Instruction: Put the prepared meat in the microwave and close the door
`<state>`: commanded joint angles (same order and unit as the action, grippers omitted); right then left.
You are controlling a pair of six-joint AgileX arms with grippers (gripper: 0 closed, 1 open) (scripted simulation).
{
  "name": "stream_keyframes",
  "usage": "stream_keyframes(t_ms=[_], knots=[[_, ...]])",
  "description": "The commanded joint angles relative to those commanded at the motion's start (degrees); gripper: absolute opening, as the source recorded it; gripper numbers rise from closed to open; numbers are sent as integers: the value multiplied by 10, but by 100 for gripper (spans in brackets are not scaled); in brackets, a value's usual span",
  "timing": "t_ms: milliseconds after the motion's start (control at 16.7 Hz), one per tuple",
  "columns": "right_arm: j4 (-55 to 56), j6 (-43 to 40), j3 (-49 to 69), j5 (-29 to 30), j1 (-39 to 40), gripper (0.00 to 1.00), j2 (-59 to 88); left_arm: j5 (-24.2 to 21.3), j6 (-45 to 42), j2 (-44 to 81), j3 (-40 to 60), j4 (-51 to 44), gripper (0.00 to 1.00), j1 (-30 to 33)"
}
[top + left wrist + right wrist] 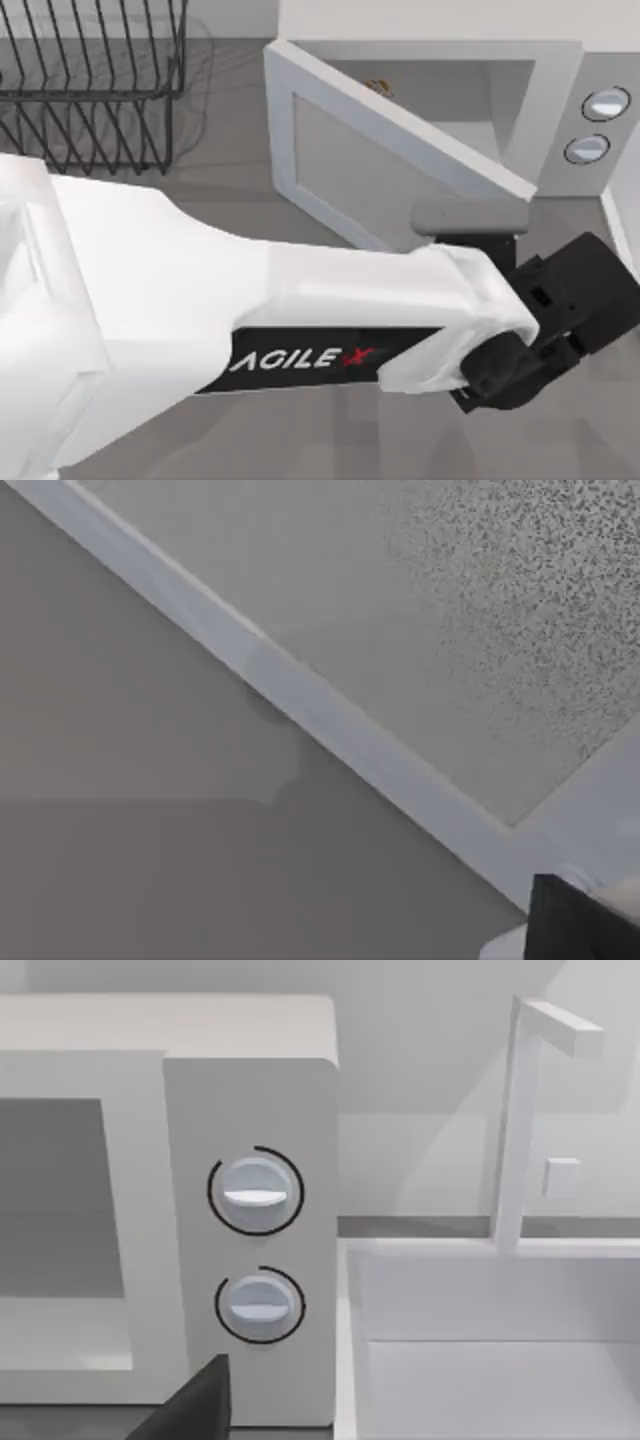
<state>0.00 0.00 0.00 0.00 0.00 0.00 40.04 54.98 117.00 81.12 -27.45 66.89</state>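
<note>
At the far left of the surface (220, 130) stands a wire rack (95, 80), well apart from the work and playing no part in it. My left arm (260, 310) reaches across from the left toward the right, so that its pincer (545, 320) sits just near of the door's free edge, by the grey handle (470, 218); I judge it is placed there to swing the door (385, 150) shut, since the door stands half open, angled out from its left hinge across the mouth of the microwave (560, 70). Whether the pincer is wide, narrow or holding the handle I cannot tell. The meat (378, 87) shows as a small orange speck behind the door's top edge, inside the cavity, so the loading step looks done and only the closing is left. On the right panel sit the two dials (256, 1192), clear of the door's path. Further right is a white sink (480, 1310) with its tap (520, 1110).
</note>
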Motion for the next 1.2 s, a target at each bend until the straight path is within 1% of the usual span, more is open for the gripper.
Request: stream_keyframes(t_ms=[120,240,600,780,1080,1200], knots=[[0,0,0,0,0,100,0,4,14,38,61,-30,0,12],[0,0,0,0,0,100,0,8,24,63,97,-51,0,21],[0,0,0,0,0,100,0,7,25,71,110,-56,0,19],[0,0,0,0,0,100,0,-6,-5,98,145,-45,0,-7],[0,0,0,0,0,100,0,-41,-83,160,228,-19,0,-76],[0,0,0,0,0,100,0,-46,-96,168,241,-14,0,-88]])
